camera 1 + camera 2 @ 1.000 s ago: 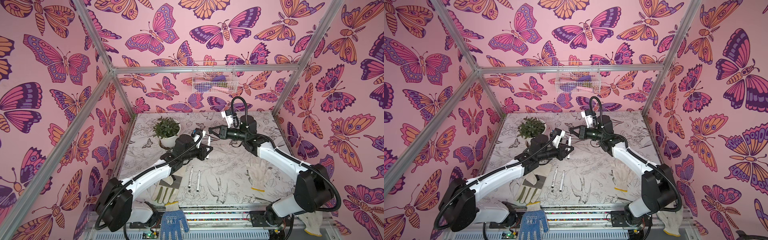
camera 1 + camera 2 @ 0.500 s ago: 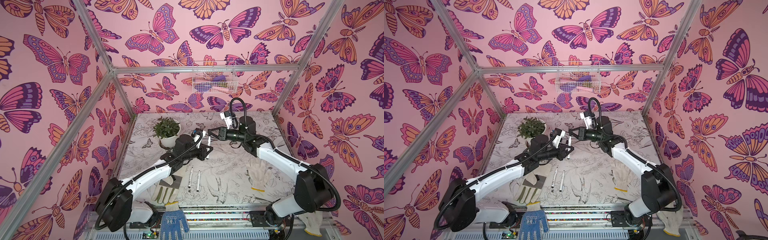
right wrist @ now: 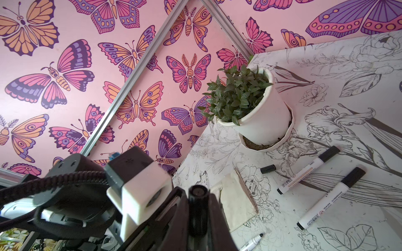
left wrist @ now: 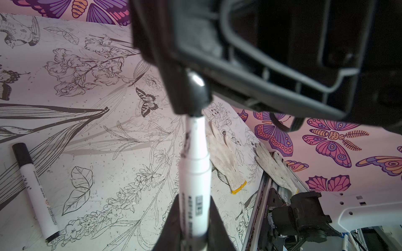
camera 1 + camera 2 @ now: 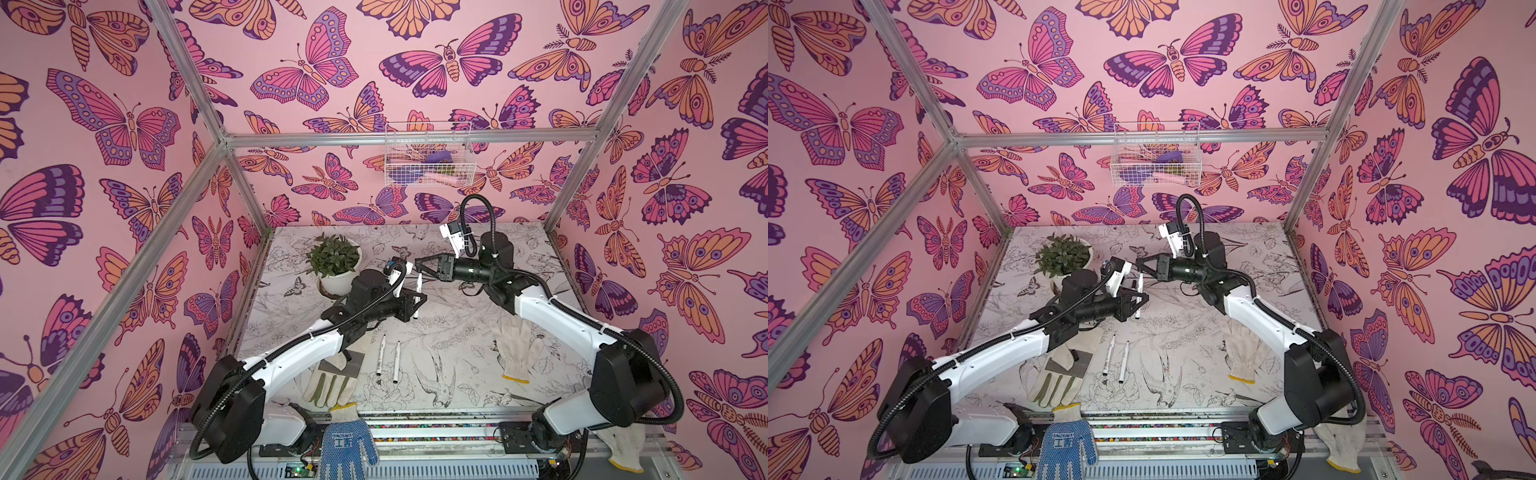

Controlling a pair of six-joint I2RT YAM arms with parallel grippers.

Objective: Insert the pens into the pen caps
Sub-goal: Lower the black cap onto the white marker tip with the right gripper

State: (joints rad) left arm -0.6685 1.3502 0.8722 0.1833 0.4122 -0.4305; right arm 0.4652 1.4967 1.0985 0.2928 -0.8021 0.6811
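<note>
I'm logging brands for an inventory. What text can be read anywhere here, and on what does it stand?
Held pen: black print along the barrel, too blurred to read.
Pens on the table: barcode and small print, too small to read.
Blue glove: boxed label, illegible.
No text reads clearly enough to quote.

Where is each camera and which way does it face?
Top views: high in front, looking down over the table; both arms show.
Left wrist: on the left arm, looking along the pen in the left gripper to the cap in the right gripper.
Right wrist: on the right arm, looking past the cap toward the plant; the left arm shows.
Shared: both wrist views show the cap.
</note>
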